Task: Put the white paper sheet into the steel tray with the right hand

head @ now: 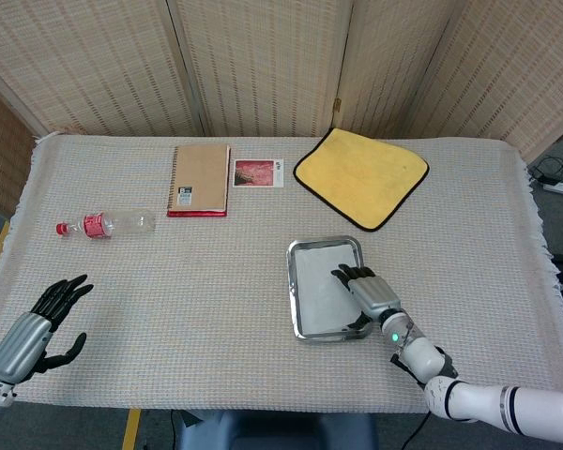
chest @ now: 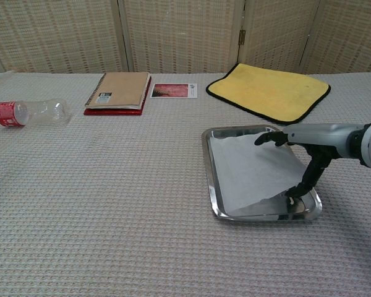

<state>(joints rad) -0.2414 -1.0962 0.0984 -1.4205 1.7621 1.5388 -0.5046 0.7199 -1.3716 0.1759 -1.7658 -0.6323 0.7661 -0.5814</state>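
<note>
right robot hand over steel tray, white paper sheet inside

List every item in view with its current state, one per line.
white paper sheet: lying in the tray, near edge slightly lifted
steel tray: flat on the table, holding the sheet
right hand: over the tray, thumb down at the sheet's corner
left hand: open, holding nothing
plastic bottle: on its side, capped
notebook: closed, flat
yellow cloth: spread flat
photo card: face up
</note>
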